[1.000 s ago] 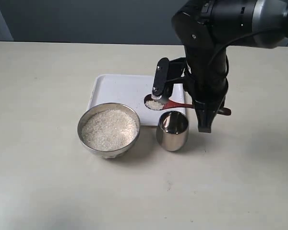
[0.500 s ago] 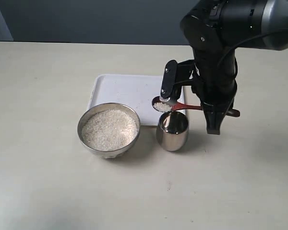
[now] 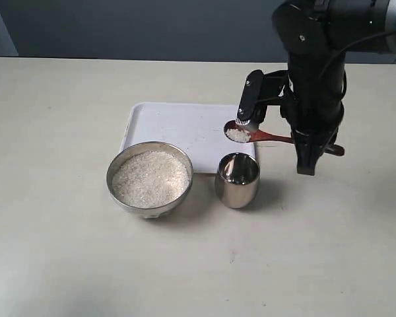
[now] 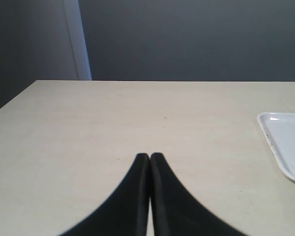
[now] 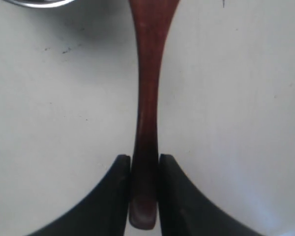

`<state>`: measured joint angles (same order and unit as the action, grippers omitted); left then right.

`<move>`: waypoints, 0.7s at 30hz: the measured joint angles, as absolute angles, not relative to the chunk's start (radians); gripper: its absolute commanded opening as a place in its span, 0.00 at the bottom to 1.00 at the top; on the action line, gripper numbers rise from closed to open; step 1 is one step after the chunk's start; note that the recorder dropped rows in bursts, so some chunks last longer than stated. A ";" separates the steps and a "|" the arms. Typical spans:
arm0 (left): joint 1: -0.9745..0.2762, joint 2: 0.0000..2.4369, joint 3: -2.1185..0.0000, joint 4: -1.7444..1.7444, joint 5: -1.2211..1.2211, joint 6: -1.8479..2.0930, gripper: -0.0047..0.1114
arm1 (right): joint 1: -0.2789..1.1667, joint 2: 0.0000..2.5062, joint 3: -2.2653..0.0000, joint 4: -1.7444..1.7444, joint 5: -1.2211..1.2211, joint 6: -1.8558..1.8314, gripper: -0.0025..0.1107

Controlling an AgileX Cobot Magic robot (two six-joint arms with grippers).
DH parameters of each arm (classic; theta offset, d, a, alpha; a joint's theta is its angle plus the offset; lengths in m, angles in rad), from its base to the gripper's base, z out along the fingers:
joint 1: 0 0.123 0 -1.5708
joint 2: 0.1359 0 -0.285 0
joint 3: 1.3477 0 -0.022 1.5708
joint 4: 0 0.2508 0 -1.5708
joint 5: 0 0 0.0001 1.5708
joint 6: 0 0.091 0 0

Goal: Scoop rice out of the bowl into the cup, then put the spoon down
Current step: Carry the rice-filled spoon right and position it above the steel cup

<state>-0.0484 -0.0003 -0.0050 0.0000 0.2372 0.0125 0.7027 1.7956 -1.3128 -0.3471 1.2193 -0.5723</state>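
Rice (image 3: 149, 178) fills bowl (image 3: 109, 176); spoon (image 3: 270, 137) holds some.

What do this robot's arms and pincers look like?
The right arm is chunky glossy black casing with a grey metallic section and a thin black cable looped alongside. Both the left gripper and right gripper have smooth black fingers that curve and taper to narrow tips.

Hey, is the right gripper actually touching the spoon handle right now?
Touching. In the right wrist view the right gripper clamps the spoon handle, a finger flush on each side with no gap.
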 measured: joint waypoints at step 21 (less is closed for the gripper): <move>-0.048 0.000 -0.005 0.000 0.237 0.012 0.04 | 0.703 1.795 -1.313 -0.285 1.219 -0.572 0.02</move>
